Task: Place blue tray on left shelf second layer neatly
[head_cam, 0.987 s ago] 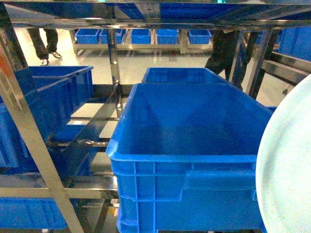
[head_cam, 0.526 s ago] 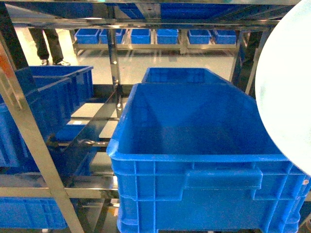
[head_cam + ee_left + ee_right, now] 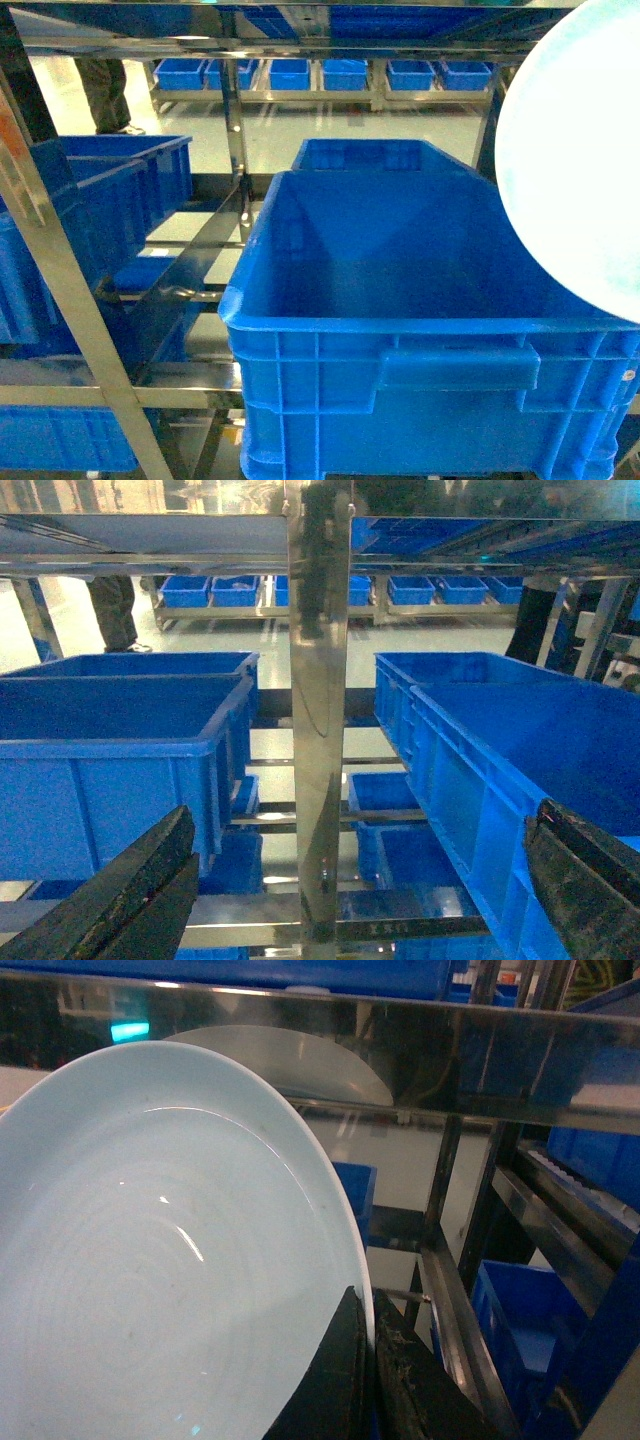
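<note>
The blue tray (image 3: 575,160) is a pale glossy dish held on edge, filling the upper right of the head view in front of the rack. In the right wrist view my right gripper (image 3: 368,1332) is shut on the rim of the blue tray (image 3: 170,1260), one black finger on each face. The left shelf (image 3: 60,390) is the steel rack at the left, and its tier holds a dark-blue crate (image 3: 110,195). My left gripper (image 3: 350,890) is open with nothing between its fingers, facing a steel post (image 3: 318,730). Neither gripper shows in the head view.
A large dark-blue crate (image 3: 400,300) sits straight ahead, with another crate (image 3: 370,153) behind it. An angled steel post (image 3: 60,280) crosses the left foreground. A steel rail (image 3: 400,1050) runs just above the tray. A person's legs (image 3: 108,95) stand far back.
In the head view the tray has risen from the lower right corner to the upper right and shifted a little to the left. The person at the back right has gone from view.
</note>
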Controlling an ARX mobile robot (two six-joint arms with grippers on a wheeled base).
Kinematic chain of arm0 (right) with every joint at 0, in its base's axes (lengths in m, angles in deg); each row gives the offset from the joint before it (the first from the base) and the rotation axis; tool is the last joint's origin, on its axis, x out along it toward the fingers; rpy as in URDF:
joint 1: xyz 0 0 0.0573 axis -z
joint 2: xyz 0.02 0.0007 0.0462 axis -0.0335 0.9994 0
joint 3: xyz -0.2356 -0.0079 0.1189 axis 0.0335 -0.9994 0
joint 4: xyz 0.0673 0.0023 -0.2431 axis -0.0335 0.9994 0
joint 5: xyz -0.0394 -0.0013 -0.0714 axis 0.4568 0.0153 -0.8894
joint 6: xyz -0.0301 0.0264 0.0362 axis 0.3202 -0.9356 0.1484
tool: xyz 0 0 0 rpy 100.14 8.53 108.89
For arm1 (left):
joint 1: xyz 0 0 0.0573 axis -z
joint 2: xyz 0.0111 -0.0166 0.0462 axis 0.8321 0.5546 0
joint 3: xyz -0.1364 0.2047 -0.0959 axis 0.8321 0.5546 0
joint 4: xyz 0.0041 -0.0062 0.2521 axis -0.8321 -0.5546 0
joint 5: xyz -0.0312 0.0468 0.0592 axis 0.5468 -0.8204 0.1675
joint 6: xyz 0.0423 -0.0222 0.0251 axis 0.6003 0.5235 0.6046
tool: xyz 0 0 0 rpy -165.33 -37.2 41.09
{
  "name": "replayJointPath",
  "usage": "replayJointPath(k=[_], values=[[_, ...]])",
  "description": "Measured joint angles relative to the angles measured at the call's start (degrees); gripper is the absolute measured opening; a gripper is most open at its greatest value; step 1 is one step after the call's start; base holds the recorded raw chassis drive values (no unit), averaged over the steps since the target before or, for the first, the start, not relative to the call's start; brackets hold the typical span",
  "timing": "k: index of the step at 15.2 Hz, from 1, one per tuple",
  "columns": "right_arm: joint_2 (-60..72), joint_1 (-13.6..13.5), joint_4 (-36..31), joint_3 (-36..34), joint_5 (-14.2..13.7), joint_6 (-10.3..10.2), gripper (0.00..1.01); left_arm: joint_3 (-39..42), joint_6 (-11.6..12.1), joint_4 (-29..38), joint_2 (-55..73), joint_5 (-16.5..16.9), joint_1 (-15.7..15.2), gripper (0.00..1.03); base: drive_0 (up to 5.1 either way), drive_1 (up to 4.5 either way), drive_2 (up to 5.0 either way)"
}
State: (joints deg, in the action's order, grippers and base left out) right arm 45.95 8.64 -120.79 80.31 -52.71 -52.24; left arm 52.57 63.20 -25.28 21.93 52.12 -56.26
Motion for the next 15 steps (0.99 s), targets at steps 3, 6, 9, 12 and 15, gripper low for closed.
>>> replayJointPath(k=[3,6,9,12,15], values=[[0.3,0.0,-0.2,0.0,0.0,0.3,0.02,0.0,0.0,0.0,0.0,0.0,0.0,0.98,0.0,0.0,0.0],[0.3,0.0,-0.1,0.0,0.0,0.3,0.02,0.0,0.0,0.0,0.0,0.0,0.0,0.98,0.0,0.0,0.0],[0.3,0.0,-0.1,0.0,0.0,0.3,0.02,0.0,0.0,0.0,0.0,0.0,0.0,0.98,0.0,0.0,0.0],[0.3,0.0,-0.1,0.0,0.0,0.3,0.02,0.0,0.0,0.0,0.0,0.0,0.0,0.98,0.0,0.0,0.0],[0.3,0.0,-0.1,0.0,0.0,0.3,0.02,0.0,0.0,0.0,0.0,0.0,0.0,0.98,0.0,0.0,0.0]])
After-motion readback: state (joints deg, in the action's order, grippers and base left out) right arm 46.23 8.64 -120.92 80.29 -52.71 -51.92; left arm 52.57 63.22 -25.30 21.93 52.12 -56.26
